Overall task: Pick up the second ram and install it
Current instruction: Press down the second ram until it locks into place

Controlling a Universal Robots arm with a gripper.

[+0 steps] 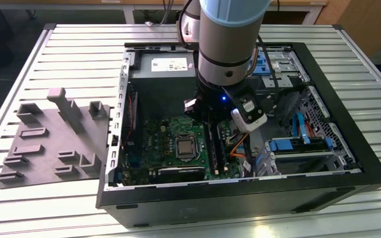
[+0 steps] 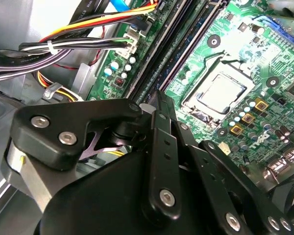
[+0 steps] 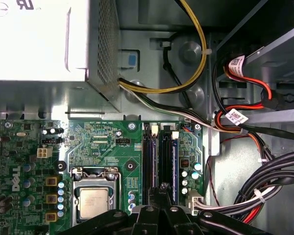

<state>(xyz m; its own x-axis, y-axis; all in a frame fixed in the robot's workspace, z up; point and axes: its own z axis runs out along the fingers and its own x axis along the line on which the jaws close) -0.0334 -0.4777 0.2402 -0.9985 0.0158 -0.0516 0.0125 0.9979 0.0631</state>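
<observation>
End effector (image 2: pixel 159 105) hangs over the memory slots (image 3: pixel 159 166), fingers pressed together; the second ram (image 3: pixel 163 164) sits in its slot, long axis toward the power supply (image 3: pixel 49 44).

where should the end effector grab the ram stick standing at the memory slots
Pinch the ram stick across its two flat faces, mid-length on the upper long edge, coming straight down from above. It looks thin and stands on edge, with the slot strips close alongside.

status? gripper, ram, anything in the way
Gripper down inside the case, over the motherboard's RAM slots. Fingers closed on a thin edge, likely the ram. Cable bundle beside the slots, not across them.
</observation>
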